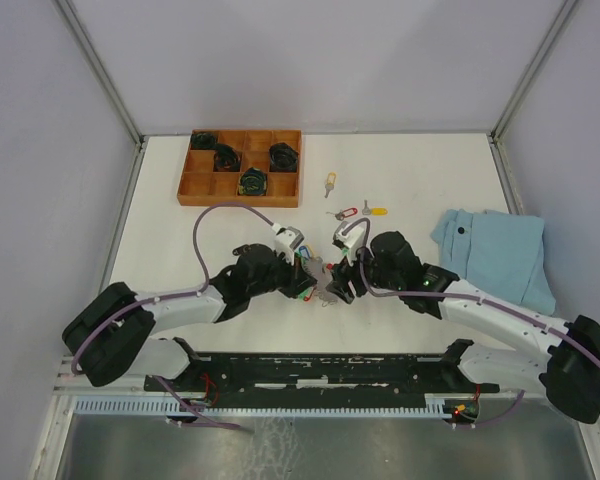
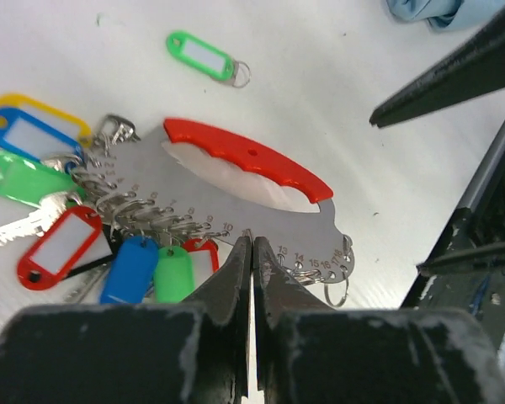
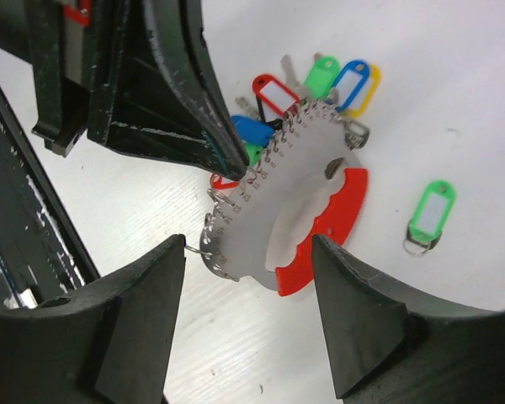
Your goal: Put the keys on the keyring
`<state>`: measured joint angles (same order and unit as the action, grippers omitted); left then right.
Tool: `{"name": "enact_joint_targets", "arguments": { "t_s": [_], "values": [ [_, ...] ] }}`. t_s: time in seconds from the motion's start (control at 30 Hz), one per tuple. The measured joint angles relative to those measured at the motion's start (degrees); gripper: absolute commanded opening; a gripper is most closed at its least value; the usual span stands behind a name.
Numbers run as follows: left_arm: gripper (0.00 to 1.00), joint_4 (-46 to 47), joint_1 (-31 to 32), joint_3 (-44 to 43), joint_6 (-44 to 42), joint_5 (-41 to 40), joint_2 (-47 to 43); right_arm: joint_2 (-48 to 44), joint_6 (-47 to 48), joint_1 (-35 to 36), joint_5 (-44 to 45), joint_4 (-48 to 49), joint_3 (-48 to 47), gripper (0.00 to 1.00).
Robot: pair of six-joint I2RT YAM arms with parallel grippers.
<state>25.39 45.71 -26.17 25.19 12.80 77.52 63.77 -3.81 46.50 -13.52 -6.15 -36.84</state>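
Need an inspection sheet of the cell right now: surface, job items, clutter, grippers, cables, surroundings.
Surface: white table, no spills seen.
Job's things: keyring is held up at a tilt between the grippers; green tag lies loose beside it; loose tagged keys sit farther back.
Clutter: wooden tray holding black coils; blue cloth at the right.
Grippers: left gripper shut on the keyring's metal edge; right gripper open, just to the right of the keyring.
Cables: purple cable loops along each arm.
Surroundings: pale walls, metal frame posts.
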Motion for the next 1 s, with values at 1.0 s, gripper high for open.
{"name": "enact_joint_targets", "arguments": {
  "t_s": [1.0],
  "values": [
    [0.03,30.0,0.0,15.6,-22.5,5.9,2.4,4.4,9.5,-0.1,-3.5,21.8,8.7,0.70]
  ]
}}
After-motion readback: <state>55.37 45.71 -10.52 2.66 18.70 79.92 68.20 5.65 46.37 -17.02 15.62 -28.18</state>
